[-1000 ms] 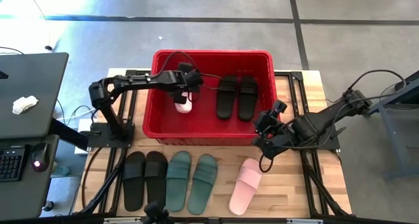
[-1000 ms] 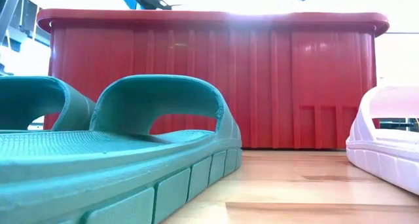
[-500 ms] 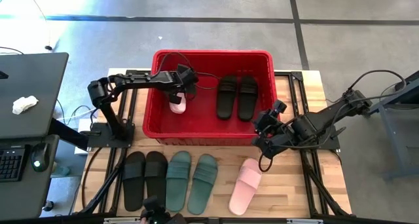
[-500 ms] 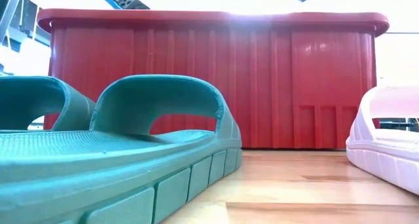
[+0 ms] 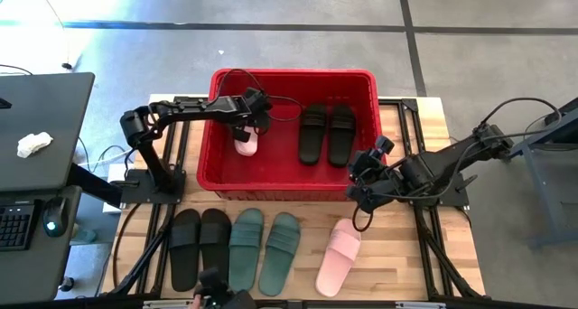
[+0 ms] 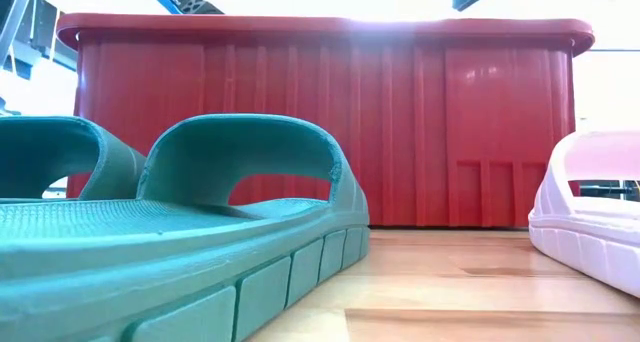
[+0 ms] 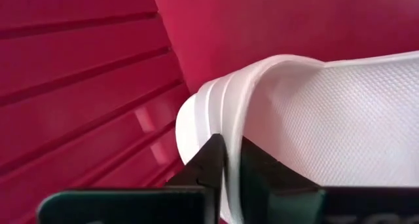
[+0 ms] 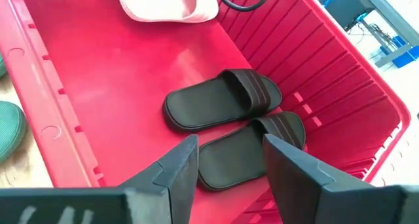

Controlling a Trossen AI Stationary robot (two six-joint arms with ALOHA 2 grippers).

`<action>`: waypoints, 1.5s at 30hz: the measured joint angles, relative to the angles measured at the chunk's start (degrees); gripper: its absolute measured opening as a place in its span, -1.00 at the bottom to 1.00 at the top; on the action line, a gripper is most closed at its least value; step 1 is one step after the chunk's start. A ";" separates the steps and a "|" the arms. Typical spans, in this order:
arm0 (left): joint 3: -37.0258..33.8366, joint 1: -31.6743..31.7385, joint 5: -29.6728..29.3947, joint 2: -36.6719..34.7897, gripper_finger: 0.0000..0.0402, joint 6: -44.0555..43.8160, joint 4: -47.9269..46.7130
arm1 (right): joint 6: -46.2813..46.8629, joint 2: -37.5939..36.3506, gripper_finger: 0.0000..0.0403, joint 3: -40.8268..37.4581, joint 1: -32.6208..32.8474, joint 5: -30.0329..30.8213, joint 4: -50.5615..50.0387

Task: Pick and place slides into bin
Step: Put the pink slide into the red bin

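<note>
The red bin (image 5: 289,74) stands at the table's far middle. My left gripper (image 5: 247,126) is inside its left half, shut on a pale pink slide (image 5: 244,144), which also shows in the left wrist view (image 7: 340,112). A black pair (image 5: 327,133) lies flat on the bin's floor at the right. My right gripper (image 5: 359,184) is open and empty over the bin's near right rim. On the table in front of the bin lie a black pair (image 5: 199,246), a sage-green pair (image 5: 264,250) and the other pink slide (image 5: 340,255), all on their soles. My left gripper pinches the pink slide's strap at its edge (image 7: 230,160) between its two fingers (image 7: 211,164). The fingers come from above, slanting down into the bin. The slide hangs below them close to the bin's left wall; whether its lower end touches the floor I cannot tell.
The bin's floor (image 8: 124,67) is bare between the pink slide and the black pair. A dark desk (image 5: 36,128) with a keyboard and a mouse stands left of the table. In the low view a green slide (image 6: 200,232) lies close in front of the bin's wall (image 6: 420,132).
My left gripper has gone toward the table's left edge and down into the bin, still shut on the pink slide. The slide has moved with it, closer to the bin's left wall.
</note>
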 joint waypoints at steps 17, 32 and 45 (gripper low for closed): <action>0.32 -0.04 1.43 0.11 -0.10 -1.58 -3.77 | -0.02 0.02 -0.20 0.00 0.00 -0.58 1.28; 9.68 -0.12 6.52 0.11 0.12 -11.46 -9.90 | -0.48 0.02 -0.20 0.00 0.00 -1.77 1.28; 34.26 -3.94 28.14 0.11 -0.11 -18.36 -20.79 | -6.03 -5.34 -0.20 0.02 0.02 -16.17 8.63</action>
